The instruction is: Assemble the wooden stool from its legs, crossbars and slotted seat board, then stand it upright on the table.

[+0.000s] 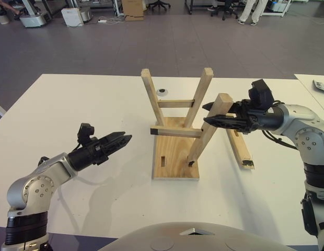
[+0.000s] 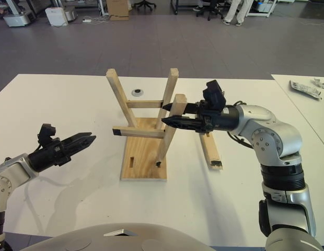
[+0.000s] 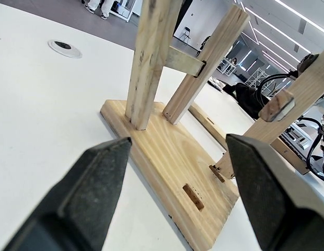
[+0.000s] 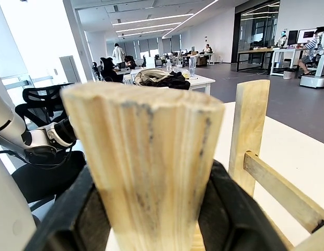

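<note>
the stool is pale raw wood with visible grain: square-cut sticks and one flat rectangular seat board [image 1: 170, 164], which lies flat near the middle of the smooth white table [image 1: 73, 99]. two upright legs [image 1: 150, 97] rise from the board's 12 o'clock end, splaying apart, joined high up by a thin crossbar [image 1: 175, 103]. a second crossbar [image 1: 175, 132] runs lower down, across to a tilted leg [image 1: 204, 137] whose foot touches the board at about 4 o'clock. small rectangular slots [image 1: 163, 161] show in the board's near half.

the right gripper [image 1: 204, 114], matte black and tapered, is clamped on the tilted leg near its top end, coming in from the board's 3 o'clock. a loose leg [image 1: 240, 149] lies flat on the table just beside the board at 3 o'clock. the left gripper [image 1: 126, 137] hovers at the board's 9 o'clock, fingers apart, pointing at the board without touching it. a round insert [image 1: 162, 92] sits in the table at 12 o'clock, beyond the legs.
</note>
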`<state>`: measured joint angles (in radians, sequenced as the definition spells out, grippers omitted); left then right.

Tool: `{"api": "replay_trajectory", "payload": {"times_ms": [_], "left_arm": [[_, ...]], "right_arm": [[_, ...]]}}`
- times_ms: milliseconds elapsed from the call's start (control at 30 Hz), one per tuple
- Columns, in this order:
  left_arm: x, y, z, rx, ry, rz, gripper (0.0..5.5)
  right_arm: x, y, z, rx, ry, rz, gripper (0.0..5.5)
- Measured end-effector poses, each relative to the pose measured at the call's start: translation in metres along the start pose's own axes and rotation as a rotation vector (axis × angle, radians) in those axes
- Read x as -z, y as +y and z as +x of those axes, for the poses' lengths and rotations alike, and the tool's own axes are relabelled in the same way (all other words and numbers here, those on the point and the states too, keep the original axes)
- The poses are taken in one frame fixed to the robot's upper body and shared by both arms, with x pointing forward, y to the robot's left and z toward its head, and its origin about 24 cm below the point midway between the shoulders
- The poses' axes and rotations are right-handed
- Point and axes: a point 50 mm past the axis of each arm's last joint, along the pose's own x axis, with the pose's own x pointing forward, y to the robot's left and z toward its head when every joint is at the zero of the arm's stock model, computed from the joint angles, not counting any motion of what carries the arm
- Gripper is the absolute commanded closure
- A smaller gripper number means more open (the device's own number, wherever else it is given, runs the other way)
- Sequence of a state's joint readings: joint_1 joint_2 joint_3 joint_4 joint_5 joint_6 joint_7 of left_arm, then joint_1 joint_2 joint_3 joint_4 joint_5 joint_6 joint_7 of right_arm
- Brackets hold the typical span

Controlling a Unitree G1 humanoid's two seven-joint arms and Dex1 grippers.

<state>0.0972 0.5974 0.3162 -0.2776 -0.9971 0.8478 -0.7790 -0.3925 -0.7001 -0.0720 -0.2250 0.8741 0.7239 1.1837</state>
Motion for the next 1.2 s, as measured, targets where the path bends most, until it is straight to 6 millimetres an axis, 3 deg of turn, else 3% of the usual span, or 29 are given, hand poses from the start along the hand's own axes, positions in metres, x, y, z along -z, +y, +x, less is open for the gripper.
{"api": "replay_trajectory", "payload": {"times_ms": [733, 1000, 1200], "left_arm": [[0.005, 0.007, -0.002, -0.005, 0.0, -0.015, 2.17], [0.006, 0.009, -0.001, -0.04, -0.048, -0.023, 2.17], [0.008, 0.007, 0.001, -0.036, -0.053, -0.026, 2.17]], "right_arm": [[0.014, -0.007, 0.017, -0.093, 0.054, -0.069, 3.46], [0.029, 0.006, -0.006, -0.102, 0.172, -0.106, 3.46], [0.029, 0.005, -0.002, -0.126, 0.198, -0.105, 3.46]]}}
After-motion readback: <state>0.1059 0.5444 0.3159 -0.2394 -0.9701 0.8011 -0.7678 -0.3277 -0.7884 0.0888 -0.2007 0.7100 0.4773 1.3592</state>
